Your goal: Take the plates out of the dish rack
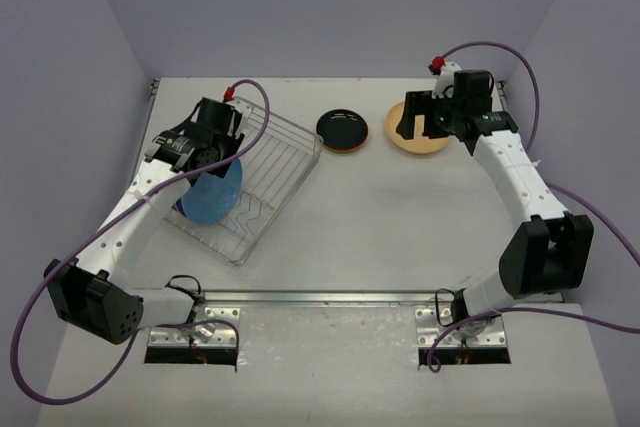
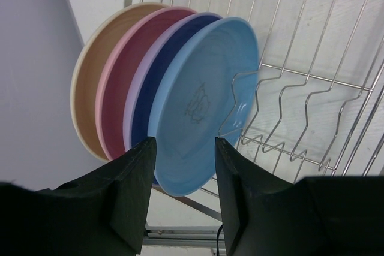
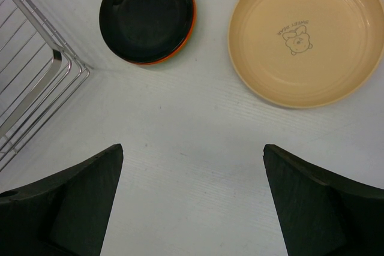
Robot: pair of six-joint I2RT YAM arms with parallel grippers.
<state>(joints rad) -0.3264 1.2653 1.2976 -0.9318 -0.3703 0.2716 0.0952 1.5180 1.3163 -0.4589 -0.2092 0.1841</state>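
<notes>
While the left jaws stood partly apart at the bottom of the left wrist view, the lower rim of the light blue plate (image 2: 198,106) sat in the gap between them. Whether the pads pressed on it could not be told. That plate stood on edge in the dish rack (image 2: 312,76), nearest of a tight row. Behind it, toward the upper left, came a lavender-rimmed plate (image 2: 157,82), a pink plate (image 2: 120,88) and a cream plate (image 2: 89,82). The rack's zigzag wires ran off to the right of the frame. From above, the rack lay askew on the left half of the desk (image 1: 380,237), and the left arm bent over its left end.

The right jaws were spread wide at the bottom of the right wrist view, holding nothing, above the desk. Beyond them a black plate (image 3: 147,13) lay on an orange plate (image 3: 180,55) at upper centre. A tan plate (image 3: 306,34) with a small printed figure lay flat at upper right, apart from that pair. A corner of the rack showed at the left edge.
</notes>
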